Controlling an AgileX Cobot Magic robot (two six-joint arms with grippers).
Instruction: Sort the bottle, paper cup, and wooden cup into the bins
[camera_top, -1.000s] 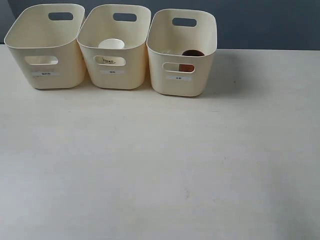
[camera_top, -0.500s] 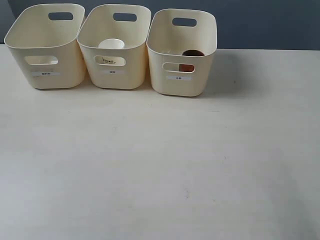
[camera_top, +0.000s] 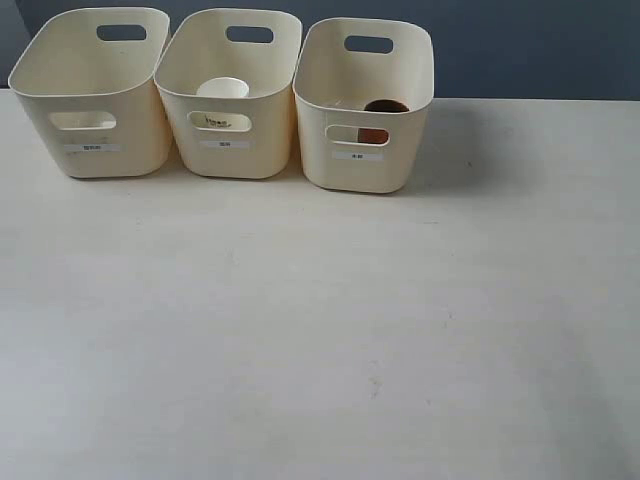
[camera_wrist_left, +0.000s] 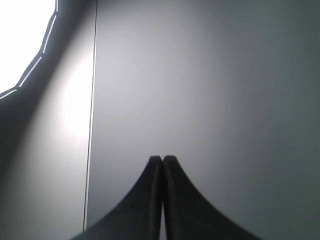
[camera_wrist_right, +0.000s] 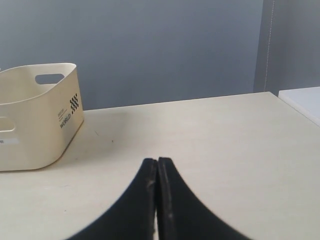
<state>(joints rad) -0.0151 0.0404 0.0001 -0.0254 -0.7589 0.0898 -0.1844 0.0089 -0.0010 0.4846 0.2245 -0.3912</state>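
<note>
In the left bin (camera_top: 95, 100), contents hidden.

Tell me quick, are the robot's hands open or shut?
Left gripper: shut, holding nothing.
Right gripper: shut, holding nothing.

You're looking at a bare lab-style test bench: a plain cream table (camera_top: 320, 330), a blue-grey backdrop wall (camera_top: 530, 45), and three labelled sorting bins (camera_top: 92, 95).

Exterior view: high, facing bins (camera_top: 230, 95).
</note>
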